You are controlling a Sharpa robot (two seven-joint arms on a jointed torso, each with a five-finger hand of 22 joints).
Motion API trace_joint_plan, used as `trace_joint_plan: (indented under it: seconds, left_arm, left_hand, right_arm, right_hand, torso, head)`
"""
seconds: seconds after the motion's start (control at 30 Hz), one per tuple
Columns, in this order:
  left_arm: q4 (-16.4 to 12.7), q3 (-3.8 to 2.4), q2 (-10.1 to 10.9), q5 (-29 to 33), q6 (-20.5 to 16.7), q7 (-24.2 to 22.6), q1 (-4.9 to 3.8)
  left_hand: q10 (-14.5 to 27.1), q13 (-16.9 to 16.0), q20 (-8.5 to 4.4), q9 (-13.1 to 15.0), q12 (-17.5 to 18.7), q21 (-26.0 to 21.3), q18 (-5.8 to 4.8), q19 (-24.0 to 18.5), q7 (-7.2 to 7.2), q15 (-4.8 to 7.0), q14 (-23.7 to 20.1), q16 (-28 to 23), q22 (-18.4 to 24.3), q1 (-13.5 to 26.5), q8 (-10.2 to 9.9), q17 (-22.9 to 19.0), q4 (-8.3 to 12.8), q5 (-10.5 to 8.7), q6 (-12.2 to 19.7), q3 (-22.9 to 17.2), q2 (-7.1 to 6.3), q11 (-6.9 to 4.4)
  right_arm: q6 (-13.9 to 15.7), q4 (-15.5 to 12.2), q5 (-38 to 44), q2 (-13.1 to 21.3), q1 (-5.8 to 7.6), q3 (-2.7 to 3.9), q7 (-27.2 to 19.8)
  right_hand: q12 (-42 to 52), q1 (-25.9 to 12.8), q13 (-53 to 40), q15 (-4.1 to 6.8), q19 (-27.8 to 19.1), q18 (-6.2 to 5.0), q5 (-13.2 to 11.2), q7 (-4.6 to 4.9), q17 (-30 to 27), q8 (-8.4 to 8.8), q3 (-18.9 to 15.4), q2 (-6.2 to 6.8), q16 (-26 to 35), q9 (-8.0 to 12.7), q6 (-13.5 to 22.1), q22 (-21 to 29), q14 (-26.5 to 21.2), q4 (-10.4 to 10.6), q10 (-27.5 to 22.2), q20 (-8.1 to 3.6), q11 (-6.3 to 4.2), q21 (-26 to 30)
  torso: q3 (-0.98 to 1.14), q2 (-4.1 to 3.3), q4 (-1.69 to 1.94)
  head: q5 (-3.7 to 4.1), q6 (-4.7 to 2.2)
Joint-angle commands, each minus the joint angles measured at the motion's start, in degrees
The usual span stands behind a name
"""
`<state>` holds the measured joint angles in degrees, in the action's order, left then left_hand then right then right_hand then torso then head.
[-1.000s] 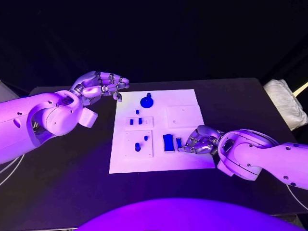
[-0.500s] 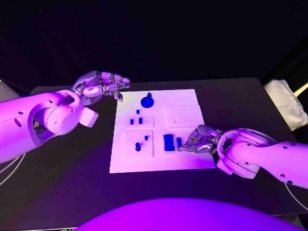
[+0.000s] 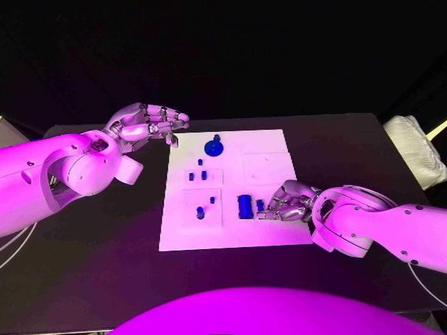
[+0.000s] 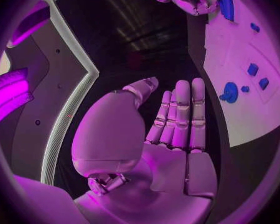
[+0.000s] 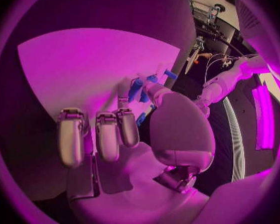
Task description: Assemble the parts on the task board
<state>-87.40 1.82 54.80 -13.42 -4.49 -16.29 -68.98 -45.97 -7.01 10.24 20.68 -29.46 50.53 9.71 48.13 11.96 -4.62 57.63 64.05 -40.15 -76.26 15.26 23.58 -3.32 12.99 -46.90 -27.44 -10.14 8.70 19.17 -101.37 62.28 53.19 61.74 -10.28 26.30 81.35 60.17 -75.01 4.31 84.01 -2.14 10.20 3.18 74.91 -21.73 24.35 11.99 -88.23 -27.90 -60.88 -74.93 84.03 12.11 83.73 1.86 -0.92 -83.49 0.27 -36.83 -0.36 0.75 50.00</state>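
The white task board lies mid-table with blue parts on it: a round knob, several small pegs and a tall block. My right hand hovers over the board's right side, fingers curled down beside the block. In the right wrist view its thumb and a finger are well above the blue parts, which still stand on the board. My left hand hovers off the board's far left corner, holding nothing. In the left wrist view its fingers lie straight and the knob shows beyond.
A pale bundle sits at the table's right edge. Bare black table surrounds the board on all sides. The board's near strip and its right-hand far square carry no parts.
My right hand has stayed near the small part beside the tall block. The left hand and the other parts have not moved.
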Motion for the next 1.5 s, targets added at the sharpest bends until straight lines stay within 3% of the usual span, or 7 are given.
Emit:
trace_joint_plan:
  seconds: [0.03,0.57,1.03,1.17,1.37,1.43,1.5]
  left_arm:
    - [-0.14,-0.04,-0.01,-0.07,1.00,-0.17,-0.02]
    - [-0.06,-0.04,-0.01,-0.10,1.02,-0.19,-0.02]
    - [1.34,0.00,-0.81,1.83,-0.05,-4.23,0.46]
    - [2.66,0.02,-1.85,4.29,-1.77,-6.71,1.03]
    - [5.48,0.03,-4.01,8.59,-5.13,-9.71,1.69]
    - [6.68,0.03,-4.82,9.96,-6.60,-10.50,1.94]
    - [8.34,0.03,-5.97,11.50,-8.29,-11.03,2.15]
  left_hand:
    - [0.35,0.09,-0.04,0.08,-0.36,-0.19,0.78,0.25,0.01,0.06,-0.28,0.21,0.06,-0.49,0.25,-0.09,-0.33,-0.03,0.27,0.04,0.25,0.03]
    - [0.38,0.09,-0.04,0.09,-0.38,-0.20,0.78,0.26,0.00,0.06,-0.29,0.22,0.07,-0.52,0.27,-0.09,-0.34,-0.03,0.27,0.05,0.24,0.03]
    - [0.15,0.05,0.00,0.17,-0.79,-0.48,0.75,0.04,-0.18,0.08,-0.72,0.10,0.19,-0.62,0.54,-0.17,-0.38,0.00,0.07,0.33,-0.11,-0.08]
    - [-0.14,0.06,0.07,0.22,-1.23,-1.27,0.70,-0.77,-0.28,0.03,-1.98,-0.40,0.52,-0.74,0.78,-0.39,-0.63,0.05,-0.03,0.47,-0.19,-0.14]
    - [-0.49,0.41,0.83,0.09,-1.92,-5.61,0.58,-3.80,-0.23,-0.60,-7.04,-5.25,2.72,-1.19,0.95,-3.07,-1.56,0.04,0.51,0.36,-0.27,0.11]
    - [-0.86,0.68,1.31,0.07,-1.95,-8.11,0.49,-5.10,-0.25,-0.97,-9.11,-8.27,4.14,-1.35,1.11,-4.64,-1.91,0.01,0.54,0.16,-0.36,0.23]
    - [-1.43,1.21,1.92,0.10,-1.56,-11.00,0.44,-6.24,-0.28,-1.44,-10.78,-11.67,5.87,-1.48,1.38,-6.32,-2.30,0.03,0.40,-0.13,-0.41,0.30]
  right_arm:
    - [-0.51,0.15,0.60,-0.07,-0.20,-0.06,-0.02]
    - [1.28,0.33,2.49,0.00,-0.31,-0.05,-0.47]
    - [13.16,-0.09,-10.23,1.99,1.64,0.17,-14.01]
    - [13.65,3.56,-21.55,1.40,3.28,0.24,-25.89]
    - [12.54,11.56,-35.88,-1.85,4.96,0.57,-38.28]
    - [12.11,14.63,-39.82,-3.43,5.27,0.87,-41.66]
    - [11.74,17.68,-42.80,-5.08,5.46,1.17,-44.19]
  right_hand:
    - [-0.06,0.83,-10.53,0.23,4.68,0.92,0.13,0.22,12.10,-0.22,-0.06,-0.16,0.04,0.11,0.28,-13.34,5.32,-0.43,3.04,-0.30,0.03,0.20]
    - [-0.32,4.67,-10.46,0.31,4.67,0.89,-2.66,0.19,11.97,-0.30,0.10,-0.27,0.13,0.69,0.27,-13.34,5.29,-2.74,2.95,-0.39,-0.03,0.40]
    - [-3.42,4.65,-8.98,-0.78,3.06,-0.46,1.78,1.83,8.61,1.84,-4.87,1.46,2.35,2.13,4.00,-11.33,4.51,-0.60,1.44,0.45,1.36,8.47]
    - [-8.10,7.76,-6.67,-1.24,1.31,-1.78,1.47,2.47,5.82,2.43,-4.44,0.22,4.38,2.47,5.27,-9.18,3.73,-1.66,-0.95,0.89,1.93,16.46]
    - [-29.40,13.61,5.31,-2.30,-5.50,-5.47,-0.04,3.67,-7.38,3.42,-2.13,-0.39,15.41,3.27,6.83,-0.73,-1.57,-4.54,-12.99,1.97,3.06,42.13]
    - [-44.18,14.87,15.03,-2.79,-10.69,-7.58,-0.65,4.18,-15.50,3.74,-0.46,-0.19,23.44,3.65,7.54,6.11,-5.90,-5.30,-21.14,2.60,3.71,59.44]
    - [-54.82,15.93,25.31,-4.35,-17.73,-7.92,-1.26,5.02,-30.82,4.43,3.83,0.17,42.33,4.17,9.19,13.03,-18.44,-5.59,-25.52,4.08,5.02,70.34]
  torso:
    - [-0.06,0.03,0.03]
    - [-0.01,0.11,-0.03]
    - [-0.20,1.27,-0.19]
    - [-0.46,2.24,-0.24]
    - [-1.02,3.80,-0.69]
    - [-1.07,4.09,-0.94]
    - [-1.08,4.38,-1.15]
  head:
    - [0.04,0.00]
    - [-0.02,0.00]
    - [0.15,-0.39]
    - [-0.03,-1.00]
    - [-0.30,-2.53]
    - [-0.37,-3.23]
    - [-0.43,-4.42]
